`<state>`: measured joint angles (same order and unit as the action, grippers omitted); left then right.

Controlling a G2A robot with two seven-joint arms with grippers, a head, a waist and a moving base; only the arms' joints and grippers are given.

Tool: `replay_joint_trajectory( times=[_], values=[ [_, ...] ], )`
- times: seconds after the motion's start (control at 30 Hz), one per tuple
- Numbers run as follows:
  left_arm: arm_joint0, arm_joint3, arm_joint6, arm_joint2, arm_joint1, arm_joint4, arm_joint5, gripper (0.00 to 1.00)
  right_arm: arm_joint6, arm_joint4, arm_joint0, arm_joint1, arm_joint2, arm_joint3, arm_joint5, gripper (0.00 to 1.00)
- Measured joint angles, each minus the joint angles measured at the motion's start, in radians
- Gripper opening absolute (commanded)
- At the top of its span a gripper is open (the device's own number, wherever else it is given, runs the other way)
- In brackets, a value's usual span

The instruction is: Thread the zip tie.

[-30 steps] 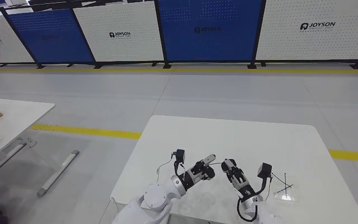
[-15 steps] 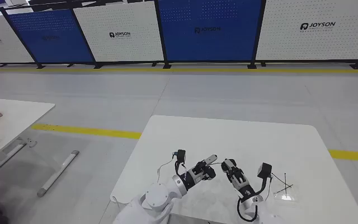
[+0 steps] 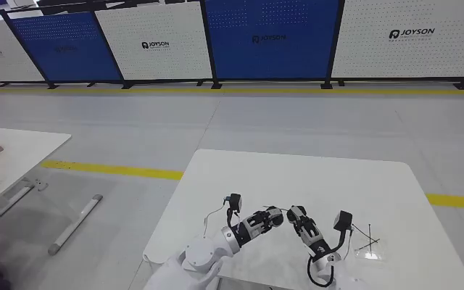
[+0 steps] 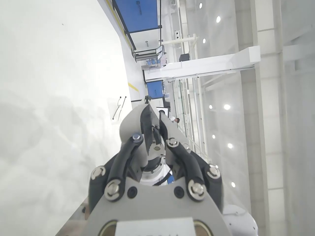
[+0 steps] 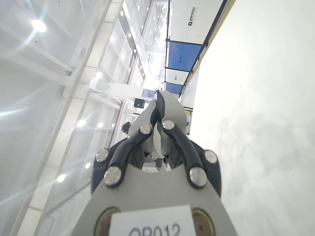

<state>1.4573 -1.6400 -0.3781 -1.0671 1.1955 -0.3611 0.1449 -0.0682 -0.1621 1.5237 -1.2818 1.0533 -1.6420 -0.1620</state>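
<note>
Judging by how things stand, the threading is at the meeting point and not yet done. The left gripper (image 3: 274,212) and right gripper (image 3: 292,213) sit tip to tip above the table (image 3: 304,174). Each is pinched tight on what looks like an end of the zip tie (image 5: 160,104). I cannot tell whether the tail has entered the head. Spare ties (image 3: 366,239) lie well apart.

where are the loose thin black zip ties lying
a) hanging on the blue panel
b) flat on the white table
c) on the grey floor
b: the thin black zip ties lie flat on the white table, out beyond the fingers in the left wrist view.
</note>
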Motion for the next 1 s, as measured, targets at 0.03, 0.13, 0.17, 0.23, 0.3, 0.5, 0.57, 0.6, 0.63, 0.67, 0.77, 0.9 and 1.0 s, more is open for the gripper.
replay_joint_trajectory(
  times=[0.03,0.13,0.17,0.23,0.3,0.5,0.57,0.6,0.63,0.67,0.77,0.9,1.0],
  values=[
    [0.0,0.0,0.0,0.0,0.0,0.0,0.001,0.05,0.0,0.0,0.0,0.0,0.0,0.0,0.0,0.0],
    [-0.002,0.0,0.002,0.003,0.0,0.002,-0.001,0.2,0.0,0.0,0.0,0.0,0.0,0.0,0.0,0.0],
    [-0.004,0.0,0.004,0.005,0.0,0.003,-0.003,0.25,0.0,0.0,0.0,0.0,0.0,0.0,0.0,0.0],
    [-0.007,0.0,0.008,0.008,0.001,0.005,-0.007,0.33,0.0,0.0,0.0,0.0,0.0,0.0,0.0,0.0],
    [-0.01,0.0,0.014,0.012,0.001,0.008,-0.011,0.33,0.0,0.0,0.0,0.0,0.0,0.0,0.0,0.0],
    [-0.018,-0.001,0.035,0.021,0.004,0.014,-0.015,0.26,0.0,0.0,0.0,0.0,0.0,0.0,0.0,0.0],
    [-0.02,0.0,0.042,0.023,0.004,0.018,-0.015,0.23,0.0,0.0,0.0,0.0,0.0,0.0,0.0,0.0],
    [-0.02,0.0,0.045,0.024,0.005,0.02,-0.015,0.23,0.0,0.0,0.0,0.0,0.0,0.0,0.0,0.0],
    [-0.02,-0.001,0.047,0.024,0.005,0.022,-0.015,0.2,0.0,0.0,0.0,0.0,0.0,0.0,0.0,0.0],
    [-0.02,-0.001,0.049,0.024,0.005,0.024,-0.015,0.17,0.0,0.0,0.0,0.0,0.0,0.0,0.0,0.0],
    [-0.019,0.001,0.053,0.025,0.004,0.029,-0.016,0.13,0.0,0.0,0.0,0.0,0.0,0.0,0.0,0.0],
    [-0.019,0.002,0.054,0.025,0.004,0.032,-0.016,0.1,0.0,0.0,0.0,0.0,0.0,0.0,0.0,0.0],
    [-0.019,0.002,0.054,0.025,0.004,0.033,-0.013,0.07,0.0,0.0,0.0,0.0,0.0,0.0,0.0,0.0]
  ],
)
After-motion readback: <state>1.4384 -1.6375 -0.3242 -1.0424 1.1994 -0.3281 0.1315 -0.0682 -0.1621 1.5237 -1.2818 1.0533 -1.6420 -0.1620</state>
